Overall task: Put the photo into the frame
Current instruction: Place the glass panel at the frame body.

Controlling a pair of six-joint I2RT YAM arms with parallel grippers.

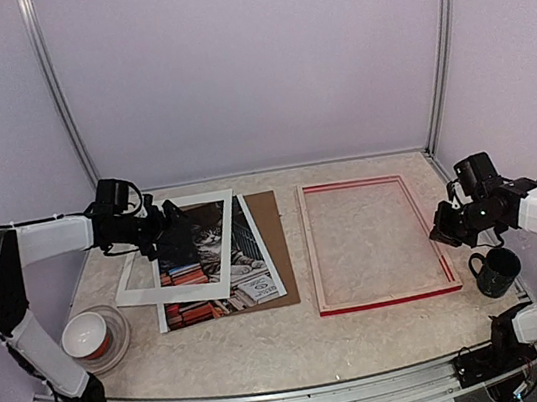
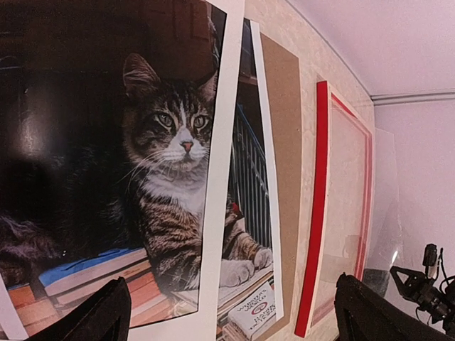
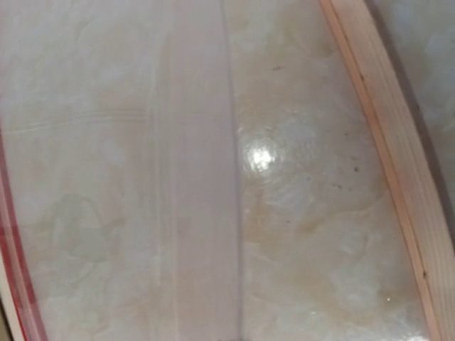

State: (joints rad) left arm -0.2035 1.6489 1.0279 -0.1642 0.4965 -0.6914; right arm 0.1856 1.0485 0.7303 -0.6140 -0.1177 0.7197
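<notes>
The photo point(image 1: 220, 269), a tabby cat on stacked books, lies at the table's left on a brown backing board point(image 1: 274, 251). A white mat board point(image 1: 183, 293) lies askew on top of it. My left gripper point(image 1: 162, 233) hovers over the mat's upper left part, open, with nothing between its fingers. The left wrist view shows the cat print point(image 2: 163, 163), the mat's strip point(image 2: 217, 177) and both dark fingertips point(image 2: 96, 320) far apart. The red frame point(image 1: 376, 241) lies flat to the right, nothing inside it. My right gripper point(image 1: 444, 227) sits at the frame's right rail, shut. Its fingers are hidden in the right wrist view, which shows the frame's pale wood rail point(image 3: 398, 177).
A dark green mug point(image 1: 496, 271) stands just right of the frame's near right corner, below my right gripper. A white and red bowl in a clear dish point(image 1: 92, 336) sits at the near left. Pale walls close the table on three sides.
</notes>
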